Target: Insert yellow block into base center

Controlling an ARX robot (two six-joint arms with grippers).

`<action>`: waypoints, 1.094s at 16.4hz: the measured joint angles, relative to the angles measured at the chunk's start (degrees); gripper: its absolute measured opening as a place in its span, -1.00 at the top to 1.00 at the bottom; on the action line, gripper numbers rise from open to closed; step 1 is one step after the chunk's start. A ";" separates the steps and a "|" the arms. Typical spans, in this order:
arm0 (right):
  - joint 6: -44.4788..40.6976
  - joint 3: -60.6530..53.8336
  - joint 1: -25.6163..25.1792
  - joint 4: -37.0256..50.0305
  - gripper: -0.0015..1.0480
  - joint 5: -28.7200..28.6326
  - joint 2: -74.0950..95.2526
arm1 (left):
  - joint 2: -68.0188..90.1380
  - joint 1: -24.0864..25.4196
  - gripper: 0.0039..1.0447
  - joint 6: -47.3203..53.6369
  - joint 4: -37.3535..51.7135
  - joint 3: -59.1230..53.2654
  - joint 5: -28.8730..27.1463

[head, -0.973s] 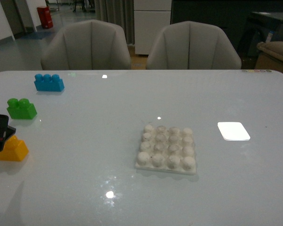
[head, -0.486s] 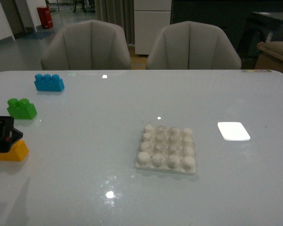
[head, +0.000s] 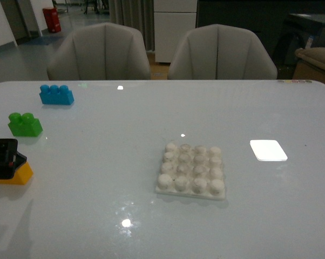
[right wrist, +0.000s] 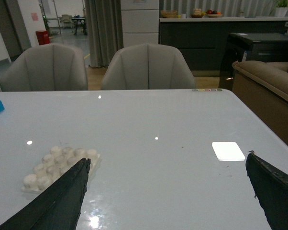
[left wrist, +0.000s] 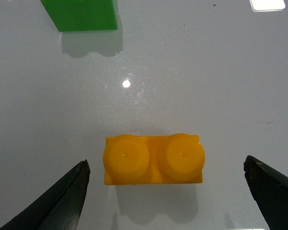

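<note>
The yellow block (head: 17, 174) lies flat on the white table near its left edge, two studs up. My left gripper (head: 6, 158) hangs over it and hides part of it in the front view. In the left wrist view the yellow block (left wrist: 153, 159) sits between the spread fingers of the left gripper (left wrist: 165, 163), with a gap on each side and nothing touching. The base (head: 192, 170), a white studded plate, rests at the table's middle with nothing on it. My right gripper (right wrist: 168, 158) is open above bare table, the base (right wrist: 58, 163) off to one side of it.
A green brick (head: 25, 124) and a blue brick (head: 56, 94) sit behind the yellow one on the left. A bright patch of light (head: 268, 150) lies right of the base. Two grey chairs (head: 162, 51) stand behind the table's far edge.
My left gripper has shifted slightly right and down over the yellow block. The block, the base and the other bricks have not moved.
</note>
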 joint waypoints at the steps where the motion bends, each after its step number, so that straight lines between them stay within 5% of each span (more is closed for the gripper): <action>1: 0.00 0.00 0.00 0.00 -0.87 0.00 0.00 | 0.22 0.04 -0.88 -0.02 0.00 0.09 -0.02; 6: 0.00 0.00 0.00 0.00 -0.87 0.00 0.00 | 4.57 0.17 -0.88 -0.48 2.84 1.62 -0.17; 8: 0.00 0.00 0.00 0.00 -0.87 0.00 0.00 | 4.70 -0.17 -0.15 -0.90 3.82 1.92 -0.24; 18: 0.00 0.00 0.00 0.00 -0.87 0.00 0.00 | 4.13 -0.94 -0.11 -1.62 3.74 1.44 -0.79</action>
